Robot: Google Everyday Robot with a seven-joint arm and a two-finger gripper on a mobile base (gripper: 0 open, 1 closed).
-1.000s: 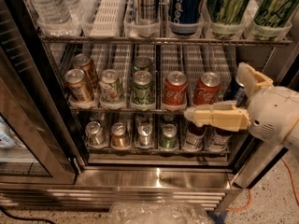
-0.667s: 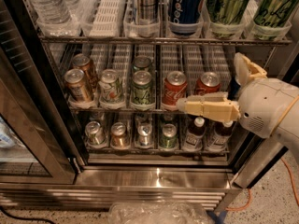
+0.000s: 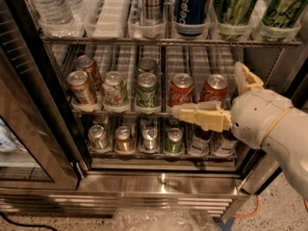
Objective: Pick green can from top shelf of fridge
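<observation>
I see the fridge point(image 3: 159, 184) with its glass door point(image 3: 29, 134) open at the left. The green can point(image 3: 236, 5) stands on the top shelf point(image 3: 110, 40), in a clear plastic bin, just to the right of the blue Pepsi can point(image 3: 186, 7). A second tall green can point(image 3: 285, 8) of the same kind stands in the next bin, at the right end of the shelf. I cannot tell from here which of the two is meant. Their tops are cut off by the upper edge of my view.

The hand point(image 3: 206, 89) is not at this shelf. It hangs lower, in front of the middle rack, on the right side. Its two fingers are spread wide and hold nothing. One finger point(image 3: 199, 117) lies level and points to the left, just under the two red cola cans point(image 3: 182, 89). The other finger point(image 3: 248, 78) stands tilted upward, beside the right cola can. The white round arm point(image 3: 269, 124) comes in from the lower right.

On the top shelf I see also a water bottle point(image 3: 48, 4) at the left, then white ribbed lanes point(image 3: 111, 11), then a silver can point(image 3: 153, 1). Short green cans point(image 3: 146, 88) stand in the middle rack, left of the cola cans. Small cans and, at the right, two bottles fill the bottom rack point(image 3: 144, 154).
</observation>
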